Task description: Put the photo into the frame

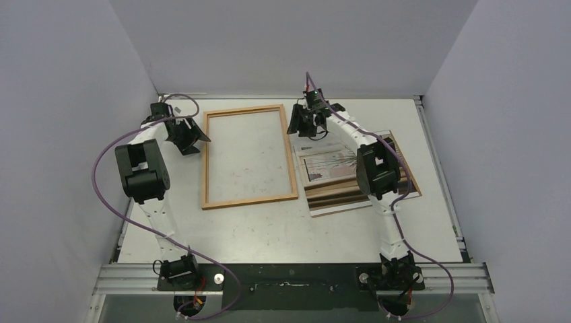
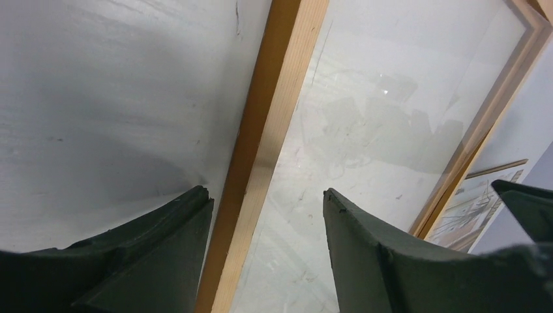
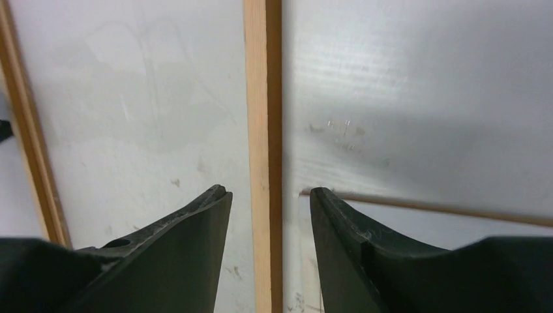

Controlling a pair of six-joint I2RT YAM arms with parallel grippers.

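Top view: the frame (image 1: 249, 201) lies empty on the surface (image 1: 269, 232), and I see the photo (image 1: 328, 166) outside it, just to its right on a brown panel (image 1: 350, 200). Left wrist view: left fingers (image 2: 163, 254) apart astride one frame rail, clamping nothing. Right wrist view: right fingers (image 3: 189, 241) likewise apart astride the opposite rail; insertion remains.

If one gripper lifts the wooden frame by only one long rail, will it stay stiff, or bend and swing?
The frame looks stiff but thin-railed, so it will probably flex little yet tilt when held at one side. Lying flat on the smooth table, it should slide easily if pushed.
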